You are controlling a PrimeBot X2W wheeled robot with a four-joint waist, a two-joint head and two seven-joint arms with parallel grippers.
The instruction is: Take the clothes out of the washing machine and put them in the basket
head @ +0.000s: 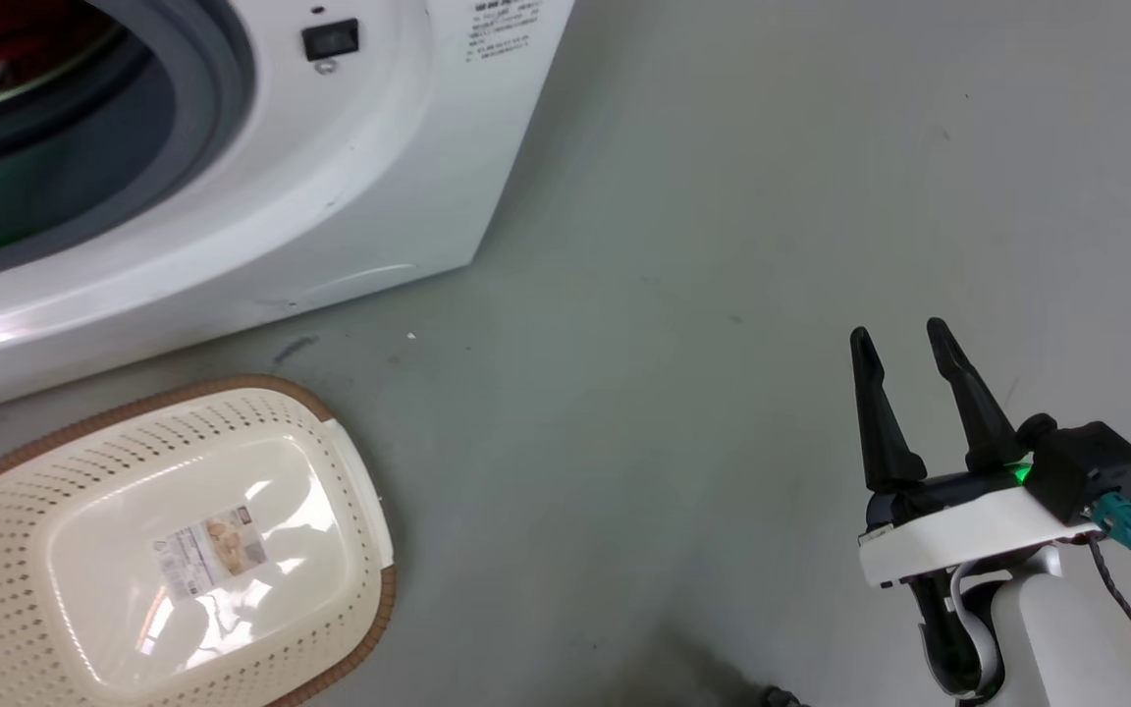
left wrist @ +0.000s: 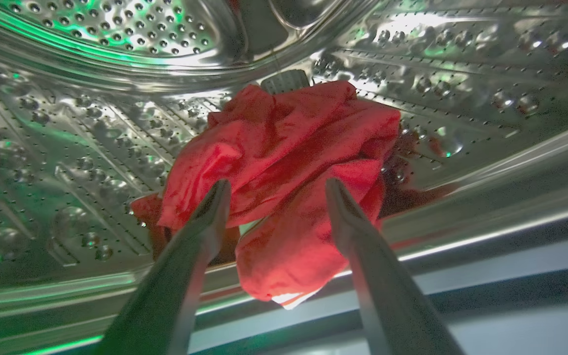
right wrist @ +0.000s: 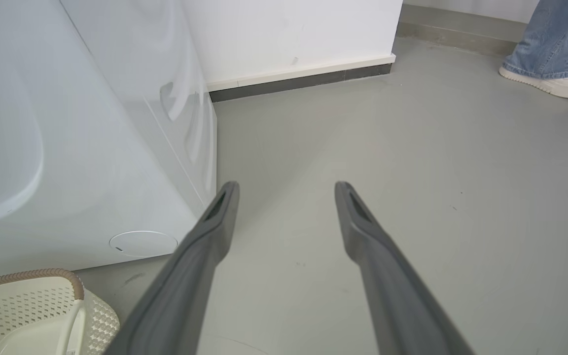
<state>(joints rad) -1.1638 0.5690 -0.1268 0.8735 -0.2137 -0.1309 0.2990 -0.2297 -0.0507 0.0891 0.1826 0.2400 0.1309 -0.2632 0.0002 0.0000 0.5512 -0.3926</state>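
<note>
While the left gripper (left wrist: 278,181) hangs spread wide inside the white washing machine's perforated steel drum (left wrist: 67,148), the crumpled bright red fabric clothes (left wrist: 284,133) sit mid-frame at its fingertips. Pushing deeper into the bundle before closing should gather more folds.

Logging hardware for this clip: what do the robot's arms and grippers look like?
Right gripper: two long tapered black fingers, black base with green light, white wrist plate, teal plug, dark braided cable, pale forearm. Left gripper: the same long dark fingers.
</note>
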